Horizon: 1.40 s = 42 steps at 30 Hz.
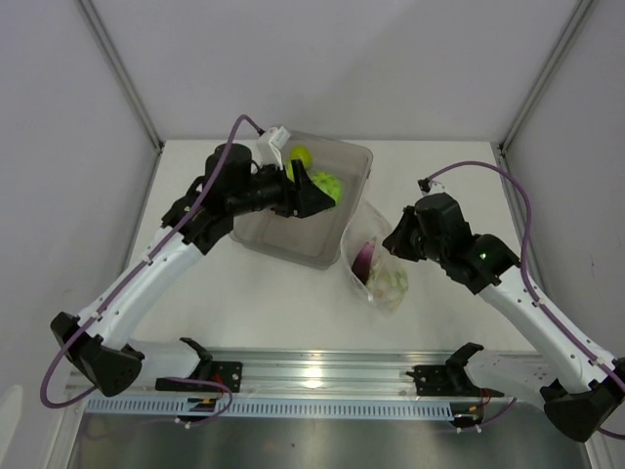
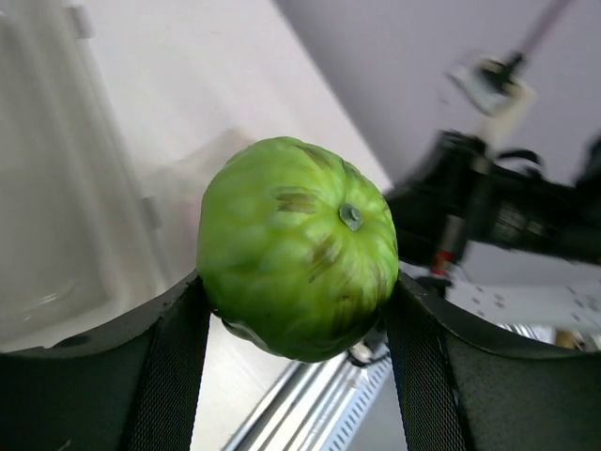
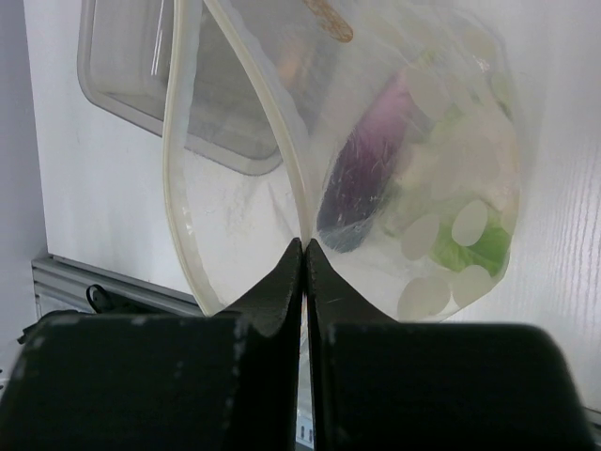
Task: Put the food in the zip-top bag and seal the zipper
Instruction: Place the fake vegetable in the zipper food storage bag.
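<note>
Left gripper (image 2: 299,301): wide jaws clamp one green fruit (image 2: 296,235).
Right gripper (image 3: 303,254): closed tight on the zip-top bag (image 3: 441,122) rim.
My care: I release the fruit low over the mouth.

White arm links (image 1: 146,278), black joints (image 1: 98,357) — purple cables (image 1: 488,168), black mesh-faced fingers (image 2: 169,376).

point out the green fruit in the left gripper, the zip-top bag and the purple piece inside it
green fruit (image 2: 296,249), left wrist view, middle of its ribbed skin
zip-top bag (image 3: 451,94), right wrist view, clear dotted side wall
purple eggplant piece (image 3: 362,174), right wrist view, middle of its body
</note>
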{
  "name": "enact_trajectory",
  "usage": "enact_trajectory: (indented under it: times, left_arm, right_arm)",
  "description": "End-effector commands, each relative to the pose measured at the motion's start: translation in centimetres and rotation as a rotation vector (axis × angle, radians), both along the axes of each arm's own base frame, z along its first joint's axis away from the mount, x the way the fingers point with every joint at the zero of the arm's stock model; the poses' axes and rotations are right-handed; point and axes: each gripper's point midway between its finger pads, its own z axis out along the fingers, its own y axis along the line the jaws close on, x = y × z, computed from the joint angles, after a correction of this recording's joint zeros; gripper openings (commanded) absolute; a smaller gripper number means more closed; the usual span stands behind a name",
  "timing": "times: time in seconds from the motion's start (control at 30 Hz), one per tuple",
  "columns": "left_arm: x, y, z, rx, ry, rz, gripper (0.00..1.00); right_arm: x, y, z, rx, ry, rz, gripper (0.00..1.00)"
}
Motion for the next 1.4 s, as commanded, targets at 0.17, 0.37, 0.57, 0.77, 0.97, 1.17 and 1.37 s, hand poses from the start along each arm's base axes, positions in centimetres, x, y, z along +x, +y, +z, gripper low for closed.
enact_trajectory:
  times: [0.17,0.37,0.57,0.77,0.97,1.17,1.37]
  left_arm:
    - [-6.8,-6.6,2.0,-0.191,-0.011,-0.403,0.01]
    - [-7.7,-8.2,0.3,-0.158,0.006,-0.436,0.01]
    - [-6.2,-8.7,-3.7,-0.024,0.03,-0.343,0.01]
    - [-5.4,-8.5,-6.5,0.048,0.04,-0.316,0.01]
    - [-5.1,-8.4,-8.4,0.143,0.018,-0.28,0.01]
    - [-4.8,-7.9,-9.6,0.213,-0.002,-0.255,0.21]
    - [-5.0,-7.4,-9.1,0.213,-0.037,-0.256,0.55]
  right_arm:
    - [0.7,0.7,2.7,0.056,-0.036,-0.009,0.0]
    - [0.6,0.9,3.3,0.076,-0.034,-0.004,0.0]
    - [0.4,0.7,4.1,0.085,-0.045,-0.008,0.0]
    - [0.1,0.2,4.6,0.082,-0.056,-0.016,0.0]
    - [0.2,0.2,4.4,0.078,-0.052,-0.019,0.0]
    - [0.2,0.2,4.3,0.078,-0.052,-0.017,0.0]
    - [0.1,0.2,4.1,0.077,-0.049,-0.018,0.0]
